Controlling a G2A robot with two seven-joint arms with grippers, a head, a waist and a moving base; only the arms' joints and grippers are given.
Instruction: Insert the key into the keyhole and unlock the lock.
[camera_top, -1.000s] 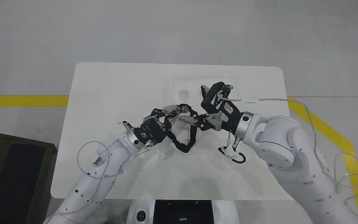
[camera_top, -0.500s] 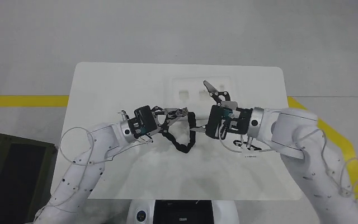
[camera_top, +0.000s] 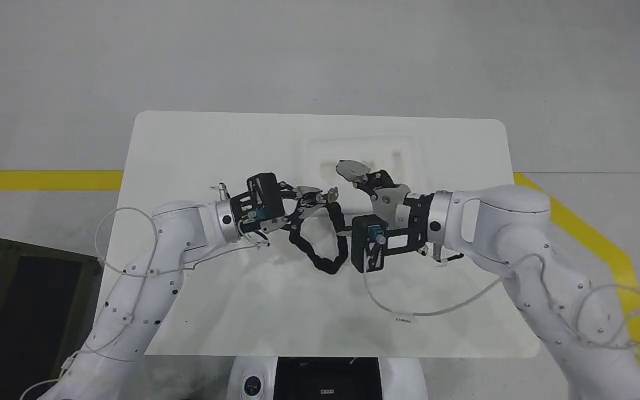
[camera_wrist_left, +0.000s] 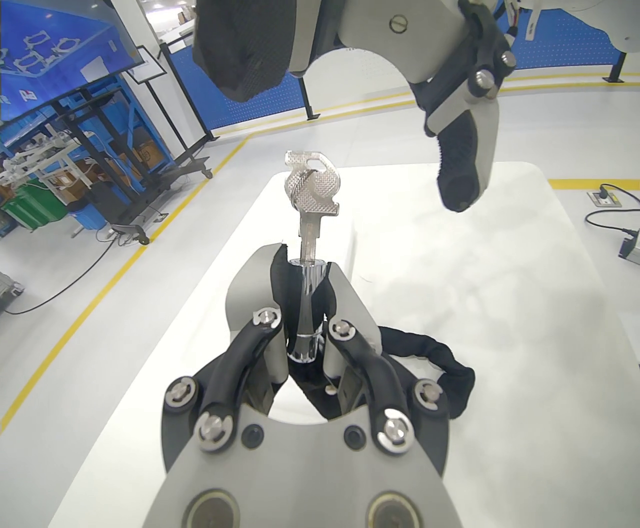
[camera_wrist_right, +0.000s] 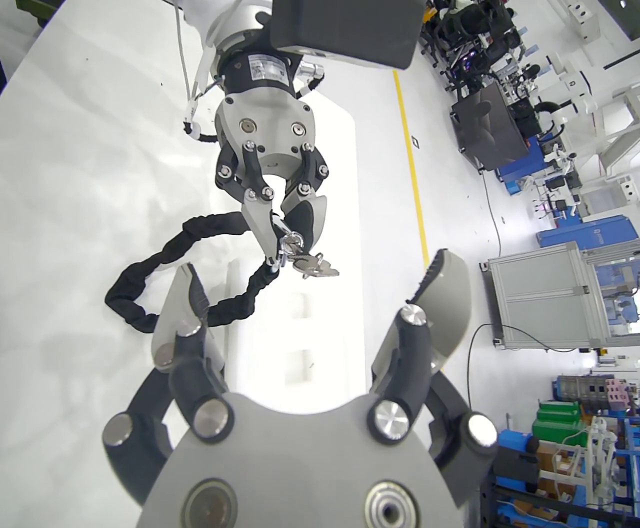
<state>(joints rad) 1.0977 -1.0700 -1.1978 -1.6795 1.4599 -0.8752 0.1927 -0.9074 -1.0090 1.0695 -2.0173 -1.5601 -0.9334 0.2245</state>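
The left end effector (camera_wrist_left: 305, 272) grips the lock (camera_wrist_left: 306, 320), the key (camera_wrist_left: 314, 192) seated in its keyhole (camera_wrist_left: 308, 261) just ahead. The right end effector (camera_wrist_right: 315, 282), spread wide, faces the key without touching it.

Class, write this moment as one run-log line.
left gripper: shut on lock | key: seated in lock | right gripper: open, clear of key

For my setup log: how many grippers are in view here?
2. The left gripper is shut on the lock, above the middle of the table, key inserted. The right gripper faces it with open jaws, apart from the key.
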